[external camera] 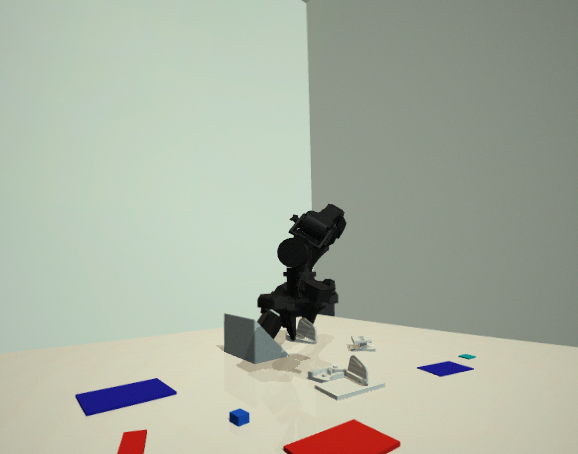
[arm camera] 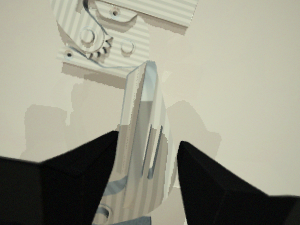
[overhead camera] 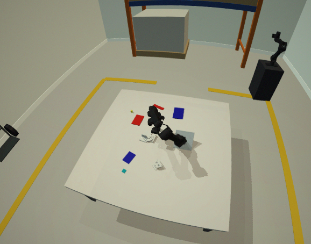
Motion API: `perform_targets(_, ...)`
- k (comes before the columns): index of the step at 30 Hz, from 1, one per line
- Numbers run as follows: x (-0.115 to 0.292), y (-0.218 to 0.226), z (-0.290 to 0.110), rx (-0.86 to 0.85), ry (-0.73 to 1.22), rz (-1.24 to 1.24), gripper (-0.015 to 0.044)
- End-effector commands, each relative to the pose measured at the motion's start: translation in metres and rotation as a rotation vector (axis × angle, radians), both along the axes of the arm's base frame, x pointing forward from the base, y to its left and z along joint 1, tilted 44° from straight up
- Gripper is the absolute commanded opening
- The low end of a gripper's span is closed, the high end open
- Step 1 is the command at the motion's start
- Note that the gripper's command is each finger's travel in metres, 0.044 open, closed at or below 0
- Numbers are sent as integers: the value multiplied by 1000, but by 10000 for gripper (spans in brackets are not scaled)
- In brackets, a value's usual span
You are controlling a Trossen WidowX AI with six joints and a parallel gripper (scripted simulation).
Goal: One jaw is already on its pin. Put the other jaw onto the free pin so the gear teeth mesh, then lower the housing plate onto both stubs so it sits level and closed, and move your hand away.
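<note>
Jaw (external camera: 307,331) (arm camera: 142,144) shows slots only in the wrist view.

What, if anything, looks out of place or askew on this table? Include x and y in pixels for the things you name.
Nothing looks damaged or spilled. The off-white ridged base (arm camera: 137,41) has its right-hand round pin (arm camera: 127,47) bare, while the black gripper (arm camera: 148,143) holds a pale ridged jaw (arm camera: 134,149).

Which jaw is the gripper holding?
The loose one, between the gripper's fingers; the other sits on a pin, its teeth showing.

The wrist view's bottom edge cuts off the near end of the held jaw (arm camera: 137,159) (external camera: 307,331)
</note>
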State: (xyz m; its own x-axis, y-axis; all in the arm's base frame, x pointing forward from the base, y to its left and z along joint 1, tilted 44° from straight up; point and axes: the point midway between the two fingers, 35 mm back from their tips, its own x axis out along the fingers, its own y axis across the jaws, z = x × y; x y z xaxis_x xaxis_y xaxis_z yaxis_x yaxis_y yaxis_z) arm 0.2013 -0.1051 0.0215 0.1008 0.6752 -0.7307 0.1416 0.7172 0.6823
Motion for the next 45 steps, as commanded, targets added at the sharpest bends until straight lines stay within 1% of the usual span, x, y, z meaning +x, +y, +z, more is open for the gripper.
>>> perform_targets(1,0,1,1,1,-19,17,134)
perform_targets(14,2,0,1,0,-22,20,134)
perform_targets(42,91,-13,3,-1,-27,20,134)
perform_targets(45,96,-13,3,0,-28,20,134)
